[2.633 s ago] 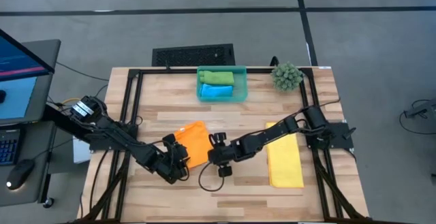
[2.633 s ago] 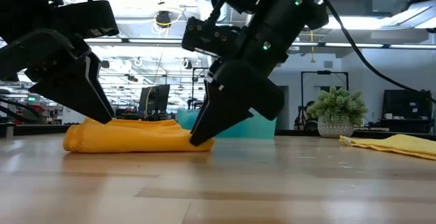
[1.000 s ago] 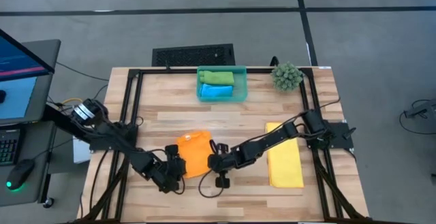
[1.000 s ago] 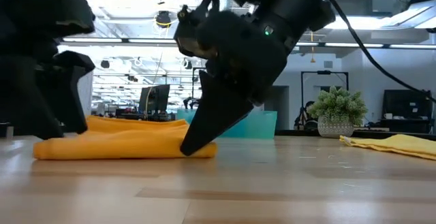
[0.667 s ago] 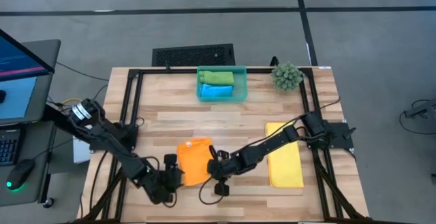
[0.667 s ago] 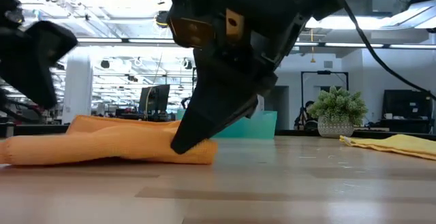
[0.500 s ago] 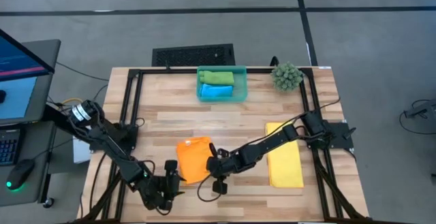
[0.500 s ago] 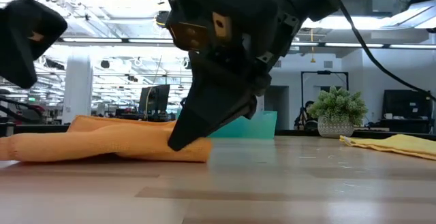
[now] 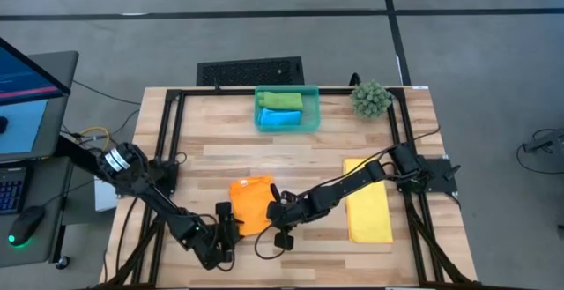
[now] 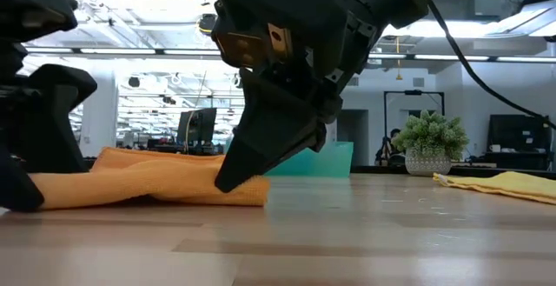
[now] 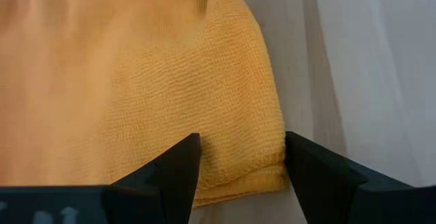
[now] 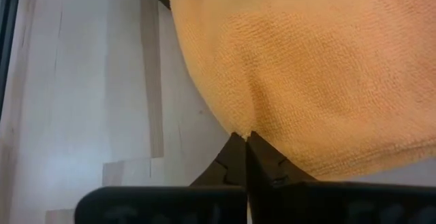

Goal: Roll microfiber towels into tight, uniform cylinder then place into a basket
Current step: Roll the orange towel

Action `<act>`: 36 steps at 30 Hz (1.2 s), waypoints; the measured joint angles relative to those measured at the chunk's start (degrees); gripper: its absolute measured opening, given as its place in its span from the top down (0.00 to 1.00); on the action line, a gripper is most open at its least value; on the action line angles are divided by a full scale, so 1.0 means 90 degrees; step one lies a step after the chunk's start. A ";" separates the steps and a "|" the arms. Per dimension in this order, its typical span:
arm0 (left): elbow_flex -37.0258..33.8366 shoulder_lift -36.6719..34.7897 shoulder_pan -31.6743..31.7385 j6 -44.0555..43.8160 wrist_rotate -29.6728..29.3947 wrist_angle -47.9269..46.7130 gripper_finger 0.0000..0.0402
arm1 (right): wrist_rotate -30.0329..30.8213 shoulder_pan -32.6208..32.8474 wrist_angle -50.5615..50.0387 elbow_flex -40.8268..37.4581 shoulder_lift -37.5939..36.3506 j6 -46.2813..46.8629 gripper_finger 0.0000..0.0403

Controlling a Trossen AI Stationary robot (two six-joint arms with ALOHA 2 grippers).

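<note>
Orange towel (image 9: 249, 204) lies folded, not yet rolled, near front of tabletop (image 9: 220, 158).

Right tool (image 12: 244, 139) is pinched shut on its edge; left tool (image 11: 242, 157) is held wide at the opposite end.

Step judged: start of rolling. Next: a hem tucked and turned tightly.

Count: yellow towel (image 9: 368, 201) flat; green roll (image 9: 279, 100) and blue roll (image 9: 278, 118) in basket (image 9: 315, 112). One basket, two arms.

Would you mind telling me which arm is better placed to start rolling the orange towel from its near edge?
Left, probably. The left gripper stands open with the orange towel's near edge between its fingers. The right gripper is shut, pinching the towel's side edge, seemingly anchoring it.
</note>
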 joint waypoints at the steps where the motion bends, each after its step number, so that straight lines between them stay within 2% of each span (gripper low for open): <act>1: 0.0000 0.0000 0.0024 -0.0058 0.0049 0.0006 0.49 | -0.0002 -0.0002 0.0002 0.0000 0.0000 0.0000 0.99; 8: 0.0000 0.0000 0.0052 -0.0164 0.0132 0.0069 0.50 | -0.0015 -0.0007 0.0011 0.0003 -0.0005 0.0283 0.97; 11: -0.0008 0.0000 0.0061 -0.0300 0.0146 0.0055 0.53 | -0.0016 -0.0007 0.0013 0.0005 -0.0007 0.0289 0.97; 15: -0.0046 -0.0002 0.0072 -0.0445 0.0232 0.0096 0.62 | -0.0022 0.0038 0.0015 0.0005 -0.0007 0.0223 0.98; 27: 0.0005 -0.0184 0.0006 0.0076 0.1209 0.0824 0.92 | -0.0306 0.0632 -0.0037 0.0259 -0.0019 -0.0004 0.98; 32: 0.0007 -0.0294 -0.0004 -0.0512 0.1599 0.1089 0.98 | -0.0311 0.0817 -0.0158 0.0583 -0.0019 0.0060 0.97; 36: 0.0012 -0.0294 0.0034 -0.1305 0.1908 0.1038 0.98 | -0.0611 0.0714 -0.0214 0.0745 -0.0019 0.0902 0.97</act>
